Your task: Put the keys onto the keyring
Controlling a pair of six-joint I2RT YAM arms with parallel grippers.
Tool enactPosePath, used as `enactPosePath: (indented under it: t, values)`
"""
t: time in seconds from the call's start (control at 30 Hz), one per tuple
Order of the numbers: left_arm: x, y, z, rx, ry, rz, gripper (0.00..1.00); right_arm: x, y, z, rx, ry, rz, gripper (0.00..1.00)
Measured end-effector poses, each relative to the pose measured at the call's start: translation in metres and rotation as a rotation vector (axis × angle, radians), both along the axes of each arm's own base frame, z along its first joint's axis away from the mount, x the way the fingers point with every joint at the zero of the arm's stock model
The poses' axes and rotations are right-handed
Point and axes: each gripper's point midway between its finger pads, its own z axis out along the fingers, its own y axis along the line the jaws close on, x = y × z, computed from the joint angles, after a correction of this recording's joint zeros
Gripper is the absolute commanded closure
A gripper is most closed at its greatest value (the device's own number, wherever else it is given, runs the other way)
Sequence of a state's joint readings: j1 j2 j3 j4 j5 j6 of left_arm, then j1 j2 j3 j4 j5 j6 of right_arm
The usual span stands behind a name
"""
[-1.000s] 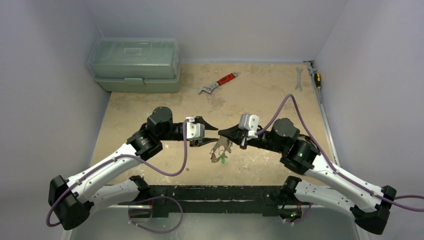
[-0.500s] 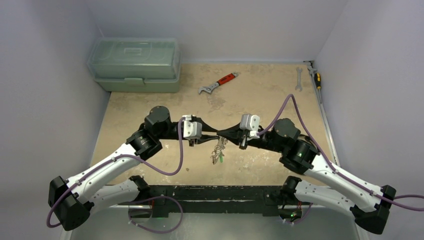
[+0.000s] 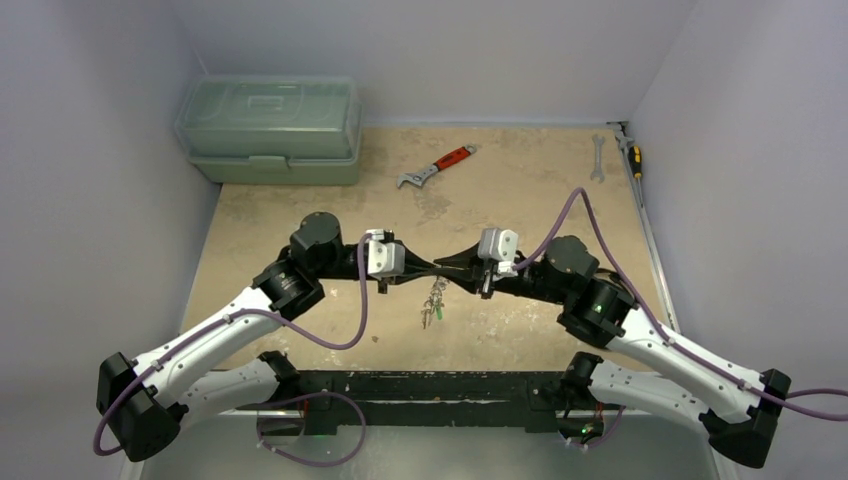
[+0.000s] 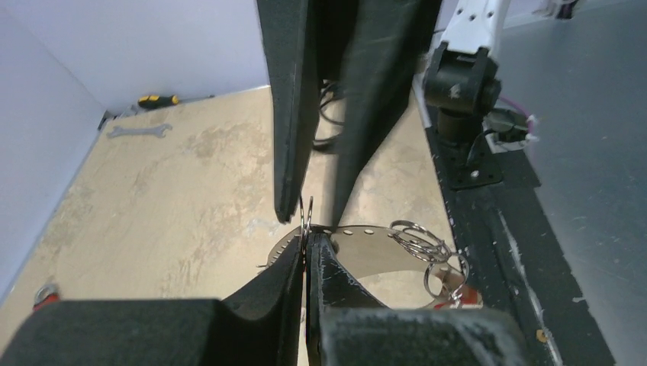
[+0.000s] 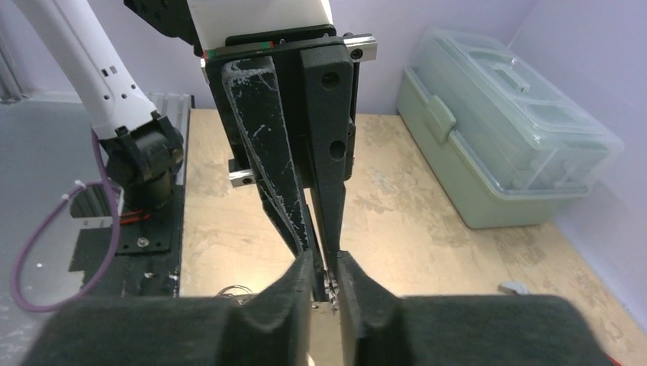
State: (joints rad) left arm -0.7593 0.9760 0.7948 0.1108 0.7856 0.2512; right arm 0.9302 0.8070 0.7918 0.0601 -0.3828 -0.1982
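Silvery keyring [image 4: 358, 231] pinched in left pincer [image 4: 307, 248], right pincer [image 5: 326, 267] tip-to-tip, grip unclear, wrench [image 3: 436, 167] and toolbox [image 3: 270, 130] beyond

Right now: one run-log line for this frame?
left end effector: shut on keyring | right end effector: tip to tip with left, narrow gap, grip unclear | keys: hanging below tips

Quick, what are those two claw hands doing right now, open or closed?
Left end effector: closed, pinching the keyring.
Right end effector: slightly open, tip to tip with the left, grip unclear.
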Motion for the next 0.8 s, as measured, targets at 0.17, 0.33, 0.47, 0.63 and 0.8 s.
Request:
enactPosePath:
  t: [0.17,0.33,0.47,0.63,0.8]
  values:
    - [0.013,0.006,-0.020,0.075,0.009,0.077,1.00,0.007,-0.006,-0.007,-0.057,0.030,-0.054,0.41]
    - [0.023,0.015,-0.041,0.158,0.017,0.143,1.00,0.018,-0.017,-0.008,-0.138,0.032,-0.129,0.43]
    - [0.030,0.017,-0.052,0.208,0.021,0.173,1.00,0.028,-0.021,-0.017,-0.229,0.033,-0.174,0.47]
    - [0.032,0.020,-0.056,0.227,0.028,0.190,1.00,0.034,-0.018,-0.043,-0.351,0.059,-0.170,0.53]
    - [0.032,0.020,-0.056,0.228,0.030,0.191,1.00,0.039,-0.012,-0.063,-0.419,0.074,-0.158,0.57]
